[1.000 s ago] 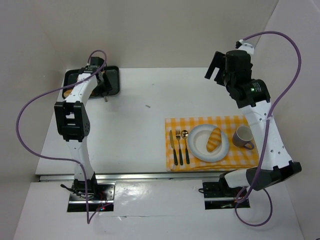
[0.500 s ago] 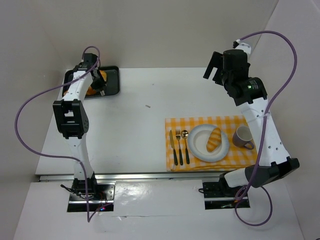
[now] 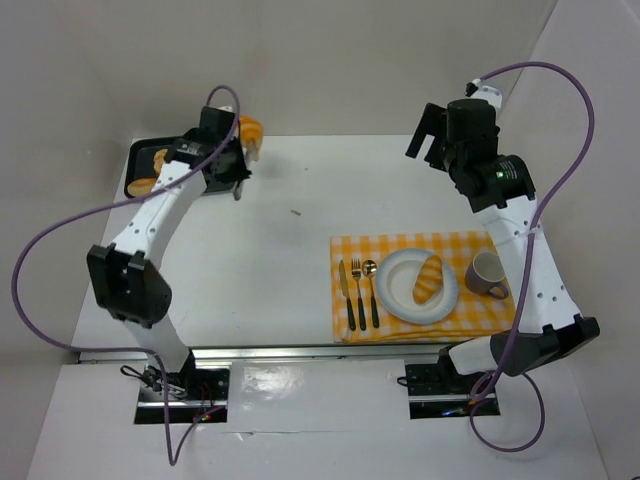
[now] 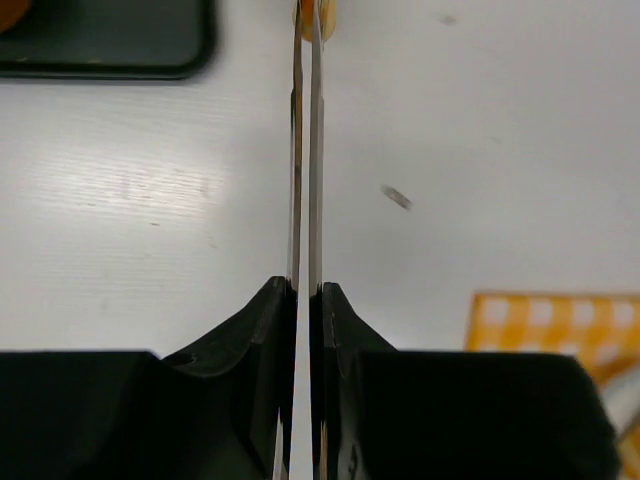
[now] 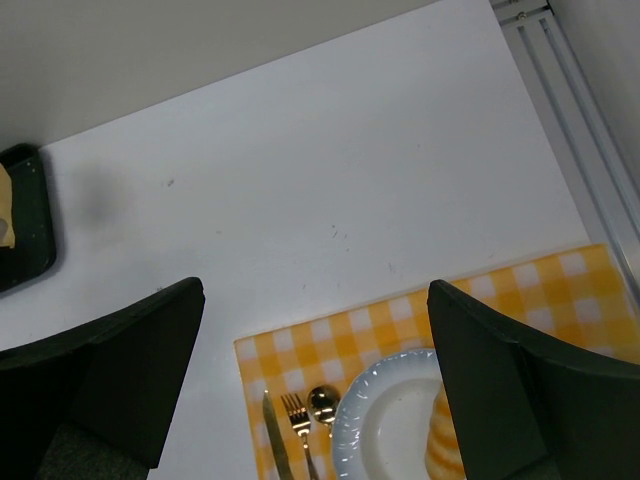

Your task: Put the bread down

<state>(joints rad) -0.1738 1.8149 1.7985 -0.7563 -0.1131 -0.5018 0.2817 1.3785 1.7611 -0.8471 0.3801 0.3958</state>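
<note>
The table [image 3: 280, 270] bears a checked placemat [image 3: 400, 243] on the right and a dark tray [image 3: 140, 152] at the far left, well apart; on the placemat a white plate [image 3: 395, 290] already carries one loaf [image 3: 428, 278]; the left gripper [image 4: 307, 40], jaws drawn narrow, pinches a second bread roll [image 3: 251, 131] in the air just beside the tray's right edge; the right gripper [image 5: 310, 370] hangs wide and empty above the table. By my reckoning the pickup is done; the carry across to the placemat and the release remain.
</note>
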